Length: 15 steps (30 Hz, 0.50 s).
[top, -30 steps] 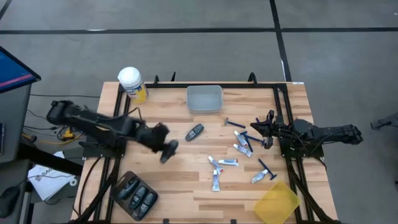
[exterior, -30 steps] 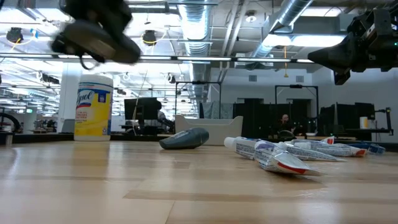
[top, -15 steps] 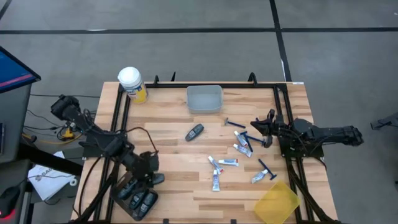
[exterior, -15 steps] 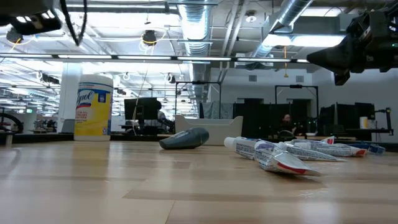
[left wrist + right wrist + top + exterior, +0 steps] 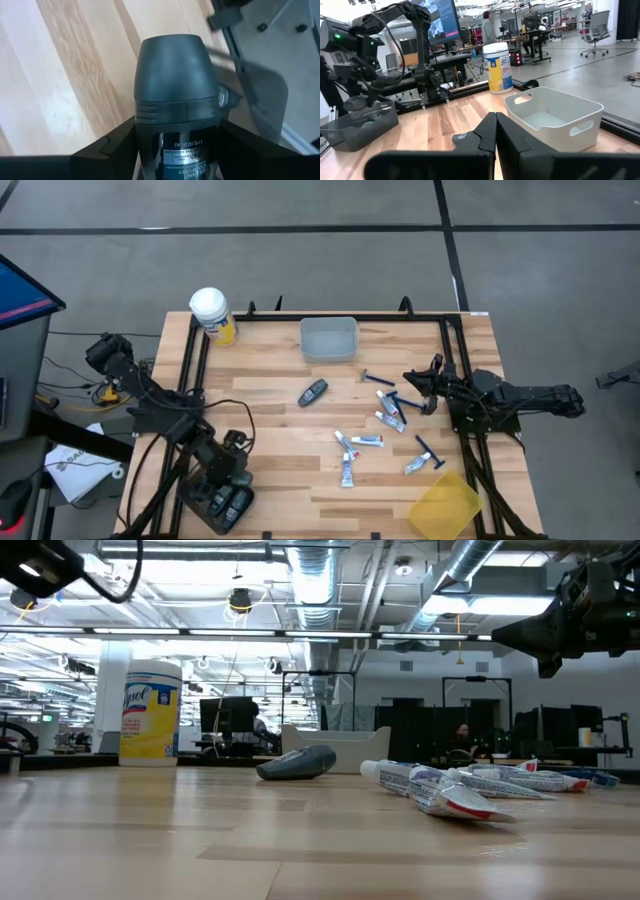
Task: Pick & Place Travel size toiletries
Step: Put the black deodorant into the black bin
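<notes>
My left gripper (image 5: 228,470) hovers near the table's near-left corner, just over a dark tray (image 5: 215,498) that has several dark grey pods in it, and it is shut on a dark grey pod (image 5: 176,85). Another pod (image 5: 312,392) lies on its side mid-table. White tubes (image 5: 367,440) and blue razors (image 5: 430,450) lie scattered on the right half. My right gripper (image 5: 425,385) hangs shut above the tubes and razors at the right, touching nothing. My left gripper pinches the pod by its labelled lower body (image 5: 179,152) between the two fingers (image 5: 117,145). The pod lies along the fingers, with its rounded cap (image 5: 175,65) sticking out past their tips. It is lifted clear of the table, beside the tray's rim (image 5: 260,95).
A white bin (image 5: 329,337) stands at the far edge, with a yellow jar with a white lid (image 5: 213,315) at the far-left corner. A yellow bin (image 5: 445,505) sits at the near-right corner. Bare wood lies between the tray and the tubes.
My left gripper has swung from the table's middle-left toward the near edge and a little left, carrying the pod, and now stands over the dark tray. It has left the low view. The right arm kept still.
</notes>
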Each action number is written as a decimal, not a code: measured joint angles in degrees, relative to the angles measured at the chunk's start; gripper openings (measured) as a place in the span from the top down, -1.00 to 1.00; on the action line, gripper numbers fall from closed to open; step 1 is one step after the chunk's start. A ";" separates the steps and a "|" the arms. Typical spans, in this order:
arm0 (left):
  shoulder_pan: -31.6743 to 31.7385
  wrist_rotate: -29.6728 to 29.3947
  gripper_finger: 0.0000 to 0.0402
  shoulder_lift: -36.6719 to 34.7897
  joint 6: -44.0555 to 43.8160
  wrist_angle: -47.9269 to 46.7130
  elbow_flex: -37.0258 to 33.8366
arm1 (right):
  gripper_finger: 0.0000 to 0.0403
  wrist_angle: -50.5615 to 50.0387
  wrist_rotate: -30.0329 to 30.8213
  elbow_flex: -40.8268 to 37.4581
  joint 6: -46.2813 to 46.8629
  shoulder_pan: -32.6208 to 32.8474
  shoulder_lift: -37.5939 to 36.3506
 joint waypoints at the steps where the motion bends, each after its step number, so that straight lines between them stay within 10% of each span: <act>1: -0.58 -0.02 -0.06 0.00 0.00 -0.76 0.00 | 1.00 0.00 0.00 0.01 0.00 0.00 0.00; 15: -6.49 0.00 -0.06 -0.04 1.91 -1.11 -5.16 | 1.00 0.00 0.00 0.02 0.00 0.04 0.00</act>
